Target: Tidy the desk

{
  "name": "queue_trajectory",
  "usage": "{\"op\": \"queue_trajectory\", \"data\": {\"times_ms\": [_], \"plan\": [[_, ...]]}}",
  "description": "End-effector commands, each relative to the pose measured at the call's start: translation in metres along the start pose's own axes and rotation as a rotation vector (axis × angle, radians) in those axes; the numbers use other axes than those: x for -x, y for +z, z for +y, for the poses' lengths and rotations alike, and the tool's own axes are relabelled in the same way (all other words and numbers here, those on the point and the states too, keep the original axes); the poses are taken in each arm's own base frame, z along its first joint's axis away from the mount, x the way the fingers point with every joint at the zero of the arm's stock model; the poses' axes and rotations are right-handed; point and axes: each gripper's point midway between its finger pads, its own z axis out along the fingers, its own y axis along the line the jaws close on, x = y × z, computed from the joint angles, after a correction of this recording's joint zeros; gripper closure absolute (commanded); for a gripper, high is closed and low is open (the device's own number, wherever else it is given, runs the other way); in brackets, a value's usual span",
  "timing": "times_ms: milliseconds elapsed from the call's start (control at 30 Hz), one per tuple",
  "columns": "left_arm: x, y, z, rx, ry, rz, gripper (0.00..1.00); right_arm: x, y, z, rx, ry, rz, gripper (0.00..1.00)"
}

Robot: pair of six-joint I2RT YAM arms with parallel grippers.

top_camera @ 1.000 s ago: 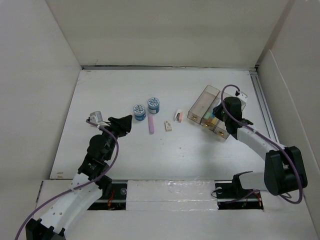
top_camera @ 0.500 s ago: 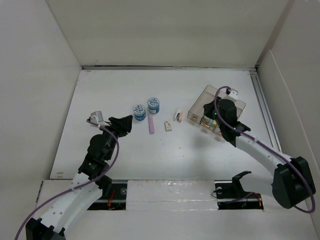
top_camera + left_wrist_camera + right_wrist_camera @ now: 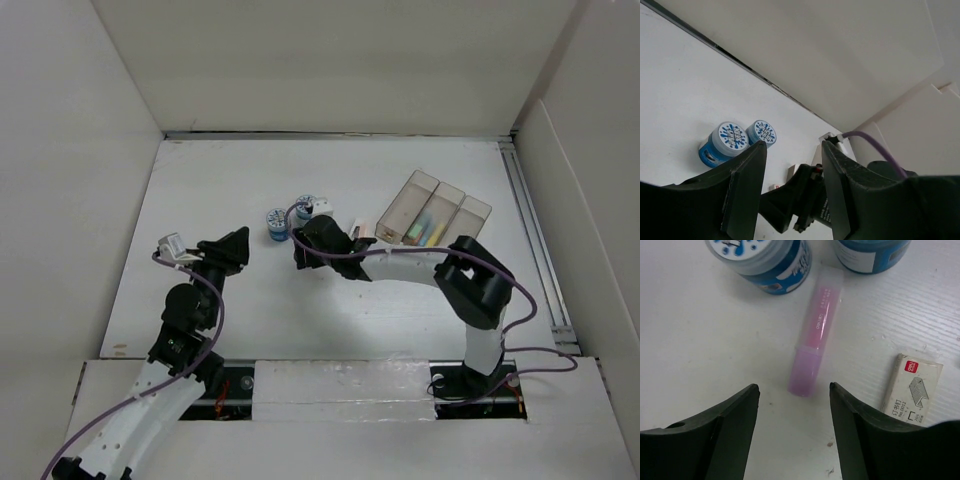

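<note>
Desk (image 3: 200, 190): white and flat, spread under both arms, panel walls around it, metal rail (image 3: 522, 210) along the right edge. Loose items lie mid-desk: two blue jars (image 3: 277, 222), a pink tube (image 3: 815, 335) and a small staple box (image 3: 912, 390). A clear three-slot tray (image 3: 435, 212) sits toward the far right near the rail, well apart from the jars

Right gripper (image 3: 303, 255) reaches across to mid-desk, on the near side of the jars; from overhead it hides the tube. In its wrist view the fingers are spread wide with nothing held. The tube lies flat below, its near end about level with the fingertips and between them. Its long axis runs away from the gripper toward the gap between the jars, leaning slightly right. That puts the axis across the closing line, so a squeeze would meet the tube's narrow sides. Height above the tube cannot be told. The staple box lies to the right of the tube, not touching it, close to the right finger

Left gripper (image 3: 232, 245) is also spread and empty, left of the jars, pointed their way but apart from them. The right gripper is clearly the nearer to the tube

Likely step: pick the tube, probably for the tray. The fingers need to go a little forward to straddle the body rather than the tip, and the jars just beyond leave little room
</note>
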Motion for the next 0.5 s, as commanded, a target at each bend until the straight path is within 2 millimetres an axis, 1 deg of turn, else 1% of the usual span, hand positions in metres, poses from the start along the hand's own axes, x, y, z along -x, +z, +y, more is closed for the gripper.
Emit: {"op": "queue_trajectory", "data": {"times_ms": [0, 67, 100, 133, 167, 200, 233, 267, 300, 333, 400, 433, 467], "plan": [[-0.004, 0.004, 0.001, 0.007, 0.002, 0.01, 0.57, 0.009, 0.011, -0.007, -0.064, -0.018, 0.003, 0.36], [-0.01, 0.007, -0.001, 0.001, 0.009, 0.035, 0.57, 0.003, 0.02, -0.01, -0.082, -0.025, 0.013, 0.36], [-0.012, 0.008, -0.001, -0.002, 0.013, 0.044, 0.57, 0.006, 0.023, -0.009, -0.086, -0.024, 0.012, 0.36], [-0.013, 0.008, -0.002, -0.003, 0.014, 0.047, 0.57, 0.003, 0.026, -0.009, -0.091, -0.028, 0.017, 0.36], [-0.016, 0.01, -0.001, 0.0, 0.019, 0.059, 0.57, -0.004, 0.032, -0.011, -0.095, -0.035, 0.039, 0.36], [-0.017, 0.01, -0.001, 0.003, 0.022, 0.065, 0.57, -0.007, 0.035, -0.012, -0.1, -0.043, 0.048, 0.36], [-0.017, 0.011, -0.002, 0.0, 0.025, 0.068, 0.57, -0.006, 0.038, -0.013, -0.116, -0.047, 0.047, 0.37], [-0.018, 0.011, -0.002, -0.002, 0.024, 0.07, 0.57, -0.018, 0.041, -0.014, -0.134, -0.066, 0.078, 0.38], [-0.018, 0.011, -0.002, 0.001, 0.025, 0.067, 0.57, -0.018, 0.044, -0.015, -0.142, -0.067, 0.075, 0.39], [-0.017, 0.012, 0.0, 0.006, 0.026, 0.062, 0.57, -0.02, 0.045, -0.013, -0.154, -0.082, 0.08, 0.42], [-0.015, 0.011, -0.001, 0.008, 0.026, 0.061, 0.57, -0.025, 0.049, -0.018, -0.181, -0.094, 0.088, 0.53], [-0.014, 0.01, -0.002, 0.004, 0.026, 0.056, 0.57, -0.029, 0.047, -0.018, -0.19, -0.106, 0.098, 0.69], [-0.012, 0.009, -0.001, 0.001, 0.025, 0.043, 0.57, -0.032, 0.046, -0.023, -0.211, -0.103, 0.1, 0.84]]}}
